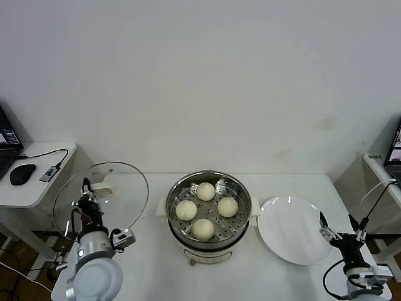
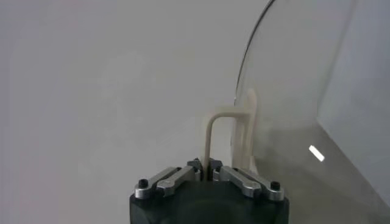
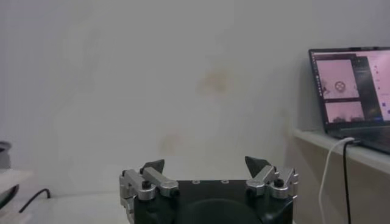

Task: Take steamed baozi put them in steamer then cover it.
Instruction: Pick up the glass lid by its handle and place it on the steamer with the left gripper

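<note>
The steamer (image 1: 207,248), a shiny steel pot, stands mid-table with several pale baozi (image 1: 205,191) on its perforated tray. Left of it, the cover (image 1: 119,188) is held up roughly level above the table, clear of the pot. My left gripper (image 1: 88,190) is shut on the cover's cream handle (image 2: 211,130); in the left wrist view that gripper (image 2: 208,170) pinches the handle's thin bar, with the glass (image 2: 292,91) beyond. My right gripper (image 1: 342,229) waits open and empty at the table's right front, just beside the plate. In its wrist view the right gripper (image 3: 205,164) faces the wall.
An empty white plate (image 1: 293,231) lies right of the steamer. A side table (image 1: 37,182) at the left carries a mouse (image 1: 22,174) and a cable. A shelf at the right holds a laptop (image 3: 353,91) with a white cable.
</note>
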{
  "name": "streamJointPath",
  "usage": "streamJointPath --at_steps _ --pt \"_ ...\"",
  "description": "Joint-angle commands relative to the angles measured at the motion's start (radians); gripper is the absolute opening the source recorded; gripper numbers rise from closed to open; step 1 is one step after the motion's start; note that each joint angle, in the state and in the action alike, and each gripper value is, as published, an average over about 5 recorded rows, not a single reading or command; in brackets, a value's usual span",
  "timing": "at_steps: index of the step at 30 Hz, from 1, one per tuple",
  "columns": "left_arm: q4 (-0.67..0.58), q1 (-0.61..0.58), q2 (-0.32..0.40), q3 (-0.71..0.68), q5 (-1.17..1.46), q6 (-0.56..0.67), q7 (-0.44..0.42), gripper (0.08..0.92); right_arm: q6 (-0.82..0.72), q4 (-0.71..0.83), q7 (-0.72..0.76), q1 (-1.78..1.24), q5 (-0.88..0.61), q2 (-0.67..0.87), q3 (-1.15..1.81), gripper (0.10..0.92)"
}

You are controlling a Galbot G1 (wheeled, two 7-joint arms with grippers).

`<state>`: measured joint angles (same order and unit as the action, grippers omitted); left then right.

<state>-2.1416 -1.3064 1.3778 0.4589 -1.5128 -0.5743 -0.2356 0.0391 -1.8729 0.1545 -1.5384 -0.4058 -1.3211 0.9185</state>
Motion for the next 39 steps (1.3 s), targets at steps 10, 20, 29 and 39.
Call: streamJointPath --at_steps 10,20,29,39 --pt "0.136 0.169 0.069 -0.280 -0.087 -0.023 -0.075 0.139 -0.008 0.012 -0.002 0.026 0.075 -0.039 -0.008 0.823" --pt "0.168 0.243 0.141 -0.362 -0.109 -0.027 -0.121 0.139 -0.002 0.020 -0.007 0.027 0.104 -0.077 0.002 0.823" --pt "0.212 0.243 0.216 -0.450 -0.194 -0.028 -0.159 0.139 -0.002 0.027 -0.006 0.032 0.106 -0.085 0.021 0.823" --pt "0.209 0.229 0.225 -0.513 -0.208 -0.029 -0.174 0.139 0.002 0.044 -0.007 0.038 0.111 -0.094 0.024 0.823"
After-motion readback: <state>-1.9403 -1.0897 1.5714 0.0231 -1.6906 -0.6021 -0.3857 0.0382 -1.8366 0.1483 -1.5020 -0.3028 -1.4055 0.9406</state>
